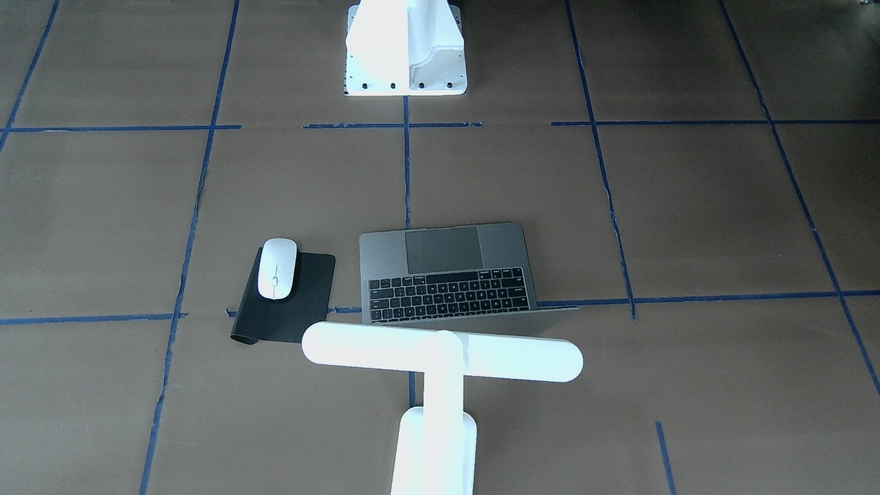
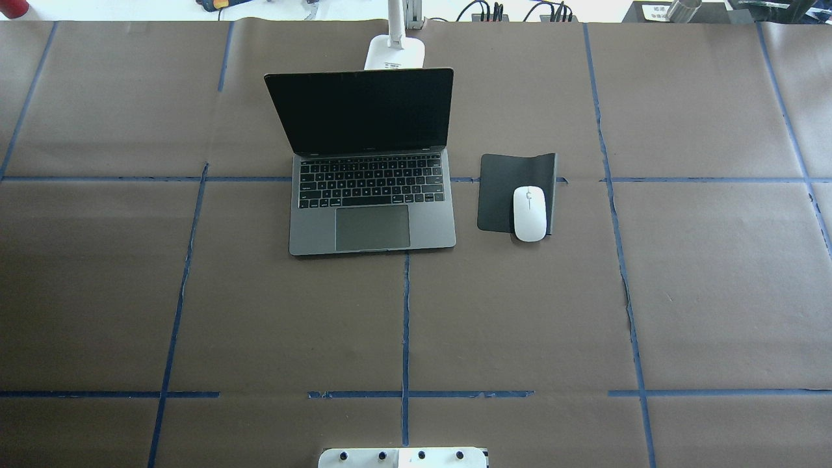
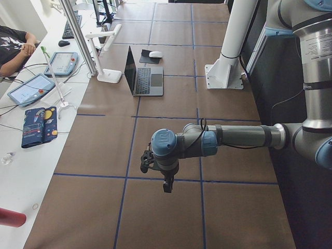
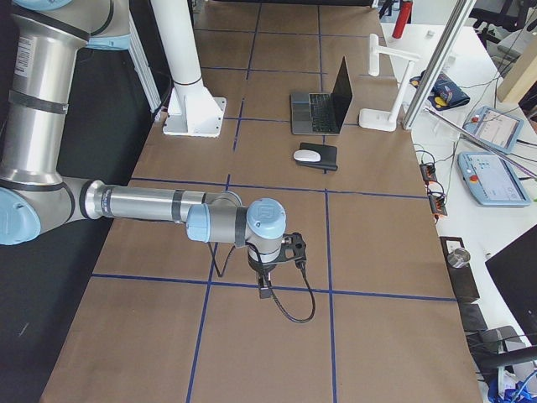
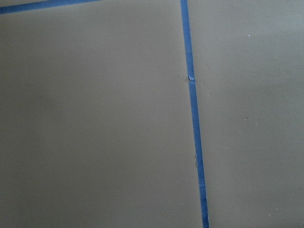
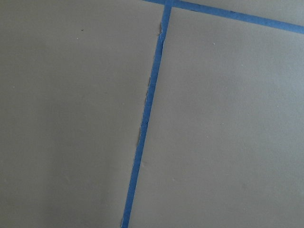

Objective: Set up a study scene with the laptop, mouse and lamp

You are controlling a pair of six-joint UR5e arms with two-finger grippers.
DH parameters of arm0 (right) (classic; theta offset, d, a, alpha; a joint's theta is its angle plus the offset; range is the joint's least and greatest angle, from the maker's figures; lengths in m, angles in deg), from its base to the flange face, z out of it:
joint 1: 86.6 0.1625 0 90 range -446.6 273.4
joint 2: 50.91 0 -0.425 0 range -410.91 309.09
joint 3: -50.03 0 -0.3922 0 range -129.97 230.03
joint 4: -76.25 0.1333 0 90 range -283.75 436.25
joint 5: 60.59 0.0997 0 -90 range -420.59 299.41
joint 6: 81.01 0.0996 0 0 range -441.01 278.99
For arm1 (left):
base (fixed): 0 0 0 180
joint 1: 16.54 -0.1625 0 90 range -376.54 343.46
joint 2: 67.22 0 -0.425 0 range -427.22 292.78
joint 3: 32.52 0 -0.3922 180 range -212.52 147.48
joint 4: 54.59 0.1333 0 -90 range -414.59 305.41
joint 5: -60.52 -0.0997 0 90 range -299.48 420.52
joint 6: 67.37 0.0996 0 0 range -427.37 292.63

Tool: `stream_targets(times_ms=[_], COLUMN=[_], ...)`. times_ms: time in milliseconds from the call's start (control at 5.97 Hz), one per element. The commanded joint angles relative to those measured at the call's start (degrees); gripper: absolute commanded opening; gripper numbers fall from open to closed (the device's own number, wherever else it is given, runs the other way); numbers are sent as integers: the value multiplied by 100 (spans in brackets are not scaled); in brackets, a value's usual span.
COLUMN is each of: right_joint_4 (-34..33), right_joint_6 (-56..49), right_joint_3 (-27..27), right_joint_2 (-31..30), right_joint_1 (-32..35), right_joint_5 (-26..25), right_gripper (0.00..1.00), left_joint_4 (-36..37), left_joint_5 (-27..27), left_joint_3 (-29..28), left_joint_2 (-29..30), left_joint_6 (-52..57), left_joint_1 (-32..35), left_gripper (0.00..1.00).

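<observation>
Table [image 2: 520, 312]: brown paper cover, blue tape grid. Seen from overhead, the open laptop [image 2: 372, 195] rests just 12 o'clock of centre, with the black mat [image 2: 500, 192] near its 3 o'clock and the lamp [image 2: 395, 52] base at its 12 o'clock. The white bolted pedestal [image 2: 403, 457] sits at the table's 6 o'clock edge.

Robotics lab: tape-gridded table [image 2: 715, 292], teach pendant [image 4: 493, 179], robot arm [image 3: 233, 137].

Left arm [image 3: 244, 136] and right arm [image 4: 143, 204] are silver-grey tubes with light-blue joint caps and seemingly black cables [image 4: 295, 316]
</observation>
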Motion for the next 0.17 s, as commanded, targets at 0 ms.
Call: stream_targets(times_ms=[0], right_joint_4=[6], right_joint_6=[3], right_joint_3=[5], right_joint_2=[-1], right_joint_1=[1], right_joint_5=[9], right_gripper=[100], left_joint_4=[2], left_joint_5=[2], left_joint_3=[-9], left_joint_2=[0], left_joint_6=[0], left_joint_1=[0], left_gripper=[100])
